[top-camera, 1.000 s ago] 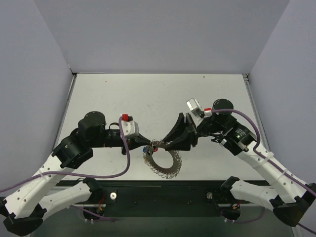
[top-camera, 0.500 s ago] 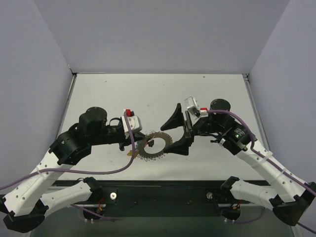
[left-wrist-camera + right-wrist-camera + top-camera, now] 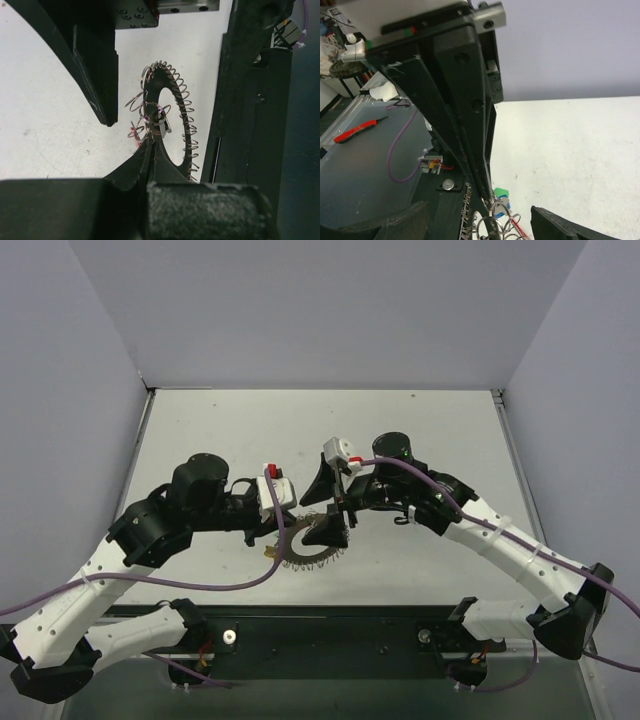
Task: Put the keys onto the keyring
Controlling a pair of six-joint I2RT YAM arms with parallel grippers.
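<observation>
The left pincer is pressed together, its tips pinching a wire loop at the rim of the keyring; the ring is held tilted above the near middle of the desk; the right pincer stands spread wide, one finger either side of the ring, gripping nothing; the keys, with green, blue and red heads, cluster by those loops; the desk is pale and faintly scuffed; lilac-grey walls close three sides.

Left gripper and right gripper hem the keyring closely.
</observation>
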